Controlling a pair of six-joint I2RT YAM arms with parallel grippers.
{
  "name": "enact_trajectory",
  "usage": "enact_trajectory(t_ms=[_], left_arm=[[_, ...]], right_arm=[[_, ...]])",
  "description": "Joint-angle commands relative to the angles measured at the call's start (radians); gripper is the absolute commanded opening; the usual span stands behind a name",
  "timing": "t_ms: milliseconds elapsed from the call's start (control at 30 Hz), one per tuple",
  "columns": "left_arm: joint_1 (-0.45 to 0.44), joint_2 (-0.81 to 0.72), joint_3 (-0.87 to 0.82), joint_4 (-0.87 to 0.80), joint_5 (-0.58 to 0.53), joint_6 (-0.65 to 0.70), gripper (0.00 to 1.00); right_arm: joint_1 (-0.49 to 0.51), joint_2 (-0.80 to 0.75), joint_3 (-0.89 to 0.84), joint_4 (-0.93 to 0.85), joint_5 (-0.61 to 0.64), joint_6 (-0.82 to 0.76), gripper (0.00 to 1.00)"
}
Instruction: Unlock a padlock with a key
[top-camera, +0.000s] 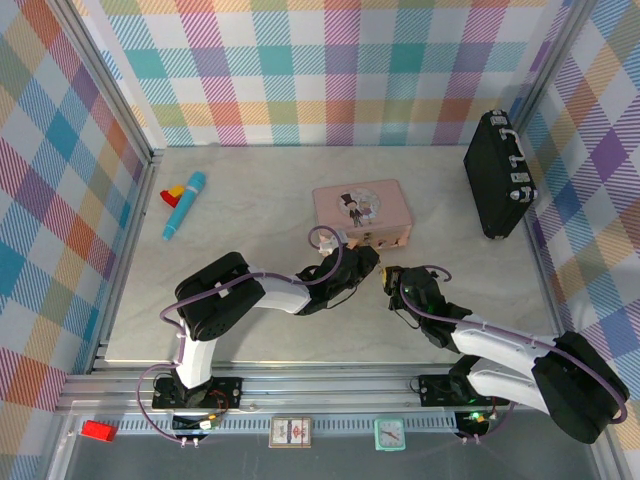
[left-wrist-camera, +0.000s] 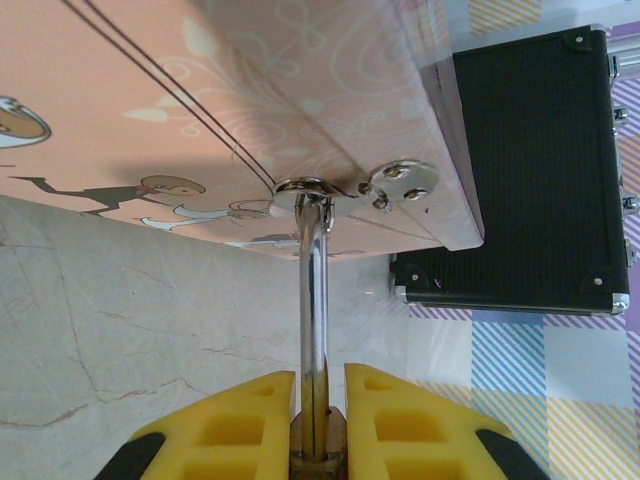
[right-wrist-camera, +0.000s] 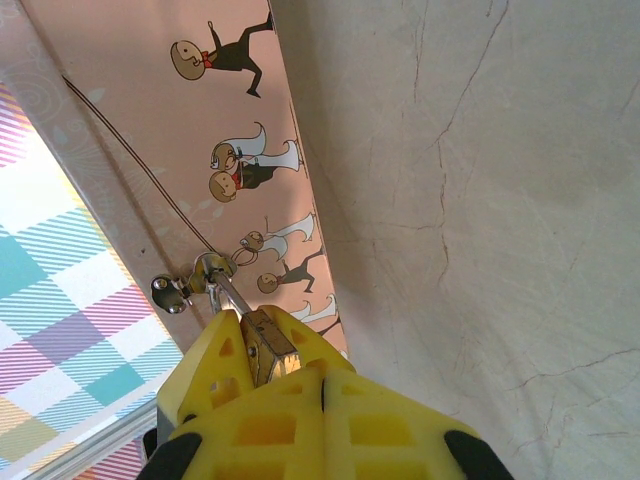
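The brass padlock (left-wrist-camera: 318, 445) hangs by its silvery shackle (left-wrist-camera: 315, 300) from the hasp (left-wrist-camera: 310, 188) on the front of the pink tin (top-camera: 360, 210). My left gripper (left-wrist-camera: 320, 400) is shut on the padlock body, one yellow finger on each side. In the right wrist view the padlock (right-wrist-camera: 268, 338) sits just past my right gripper (right-wrist-camera: 322, 372), whose fingers are pressed together with no gap. Seen from above, the left gripper (top-camera: 366, 264) and right gripper (top-camera: 390, 277) meet tip to tip in front of the tin. The key is hidden.
A black case (top-camera: 500, 185) with silver latches stands at the right wall. A blue marker (top-camera: 183, 205) lies at the far left beside small red and yellow pieces. Plaid walls enclose the marbled table (top-camera: 250, 330).
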Motion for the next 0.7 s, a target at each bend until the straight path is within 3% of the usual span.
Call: enact_trajectory(t_ms=[0, 667], left_arm=[[-0.036, -0.015, 0.048, 0.126, 0.029, 0.015, 0.01], [-0.035, -0.017, 0.042, 0.126, 0.018, 0.013, 0.01]], right_arm=[[0.008, 0.007, 0.039, 0.049, -0.032, -0.018, 0.0], [0.025, -0.026, 0.049, 0.01, -0.055, -0.054, 0.0]])
